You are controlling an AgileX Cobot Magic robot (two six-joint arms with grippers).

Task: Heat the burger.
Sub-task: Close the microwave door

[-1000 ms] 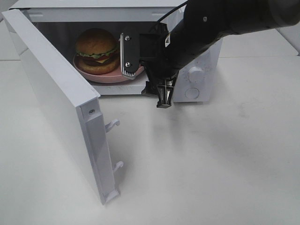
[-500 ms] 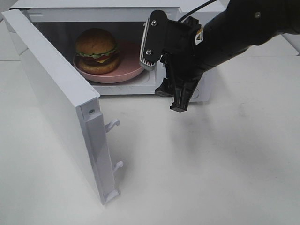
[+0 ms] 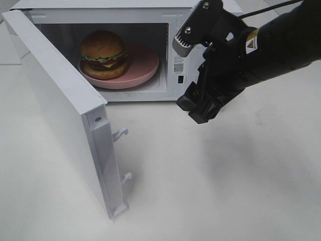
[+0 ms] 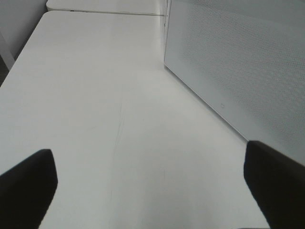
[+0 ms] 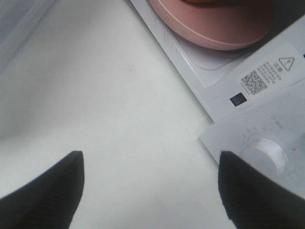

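- The tall burger (image 3: 104, 54), with a glossy golden-brown domed bun, green lettuce, yellow cheese and a dark patty, stands upright inside the oven cavity, towards its left side.
- It sits on a round pink plate (image 3: 146, 70), off-centre towards the plate's left edge. The plate lies flat on the cavity floor.
- The white box-shaped microwave oven (image 3: 100, 6) holds both. Its cavity is open at the front.
- The white microwave door (image 3: 55, 108) is swung fully out on the left, with two small white latch hooks (image 3: 121, 133) on its free edge.
- A QR-code label (image 5: 255, 82) is stuck on the frame strip to the right of the cavity. A round white control knob (image 5: 269, 157) sits on the panel beyond it.
- The right fingers (image 5: 45, 191) are spread wide and grasp nothing. They hang outside the oven, just in front of the control panel and above the white counter (image 3: 225, 175), clear of the plate.
- The left fingers (image 4: 26, 186) are also released, fully apart and empty, over bare counter beside a white, finely dotted panel (image 4: 238, 62). They do not show in the high view.
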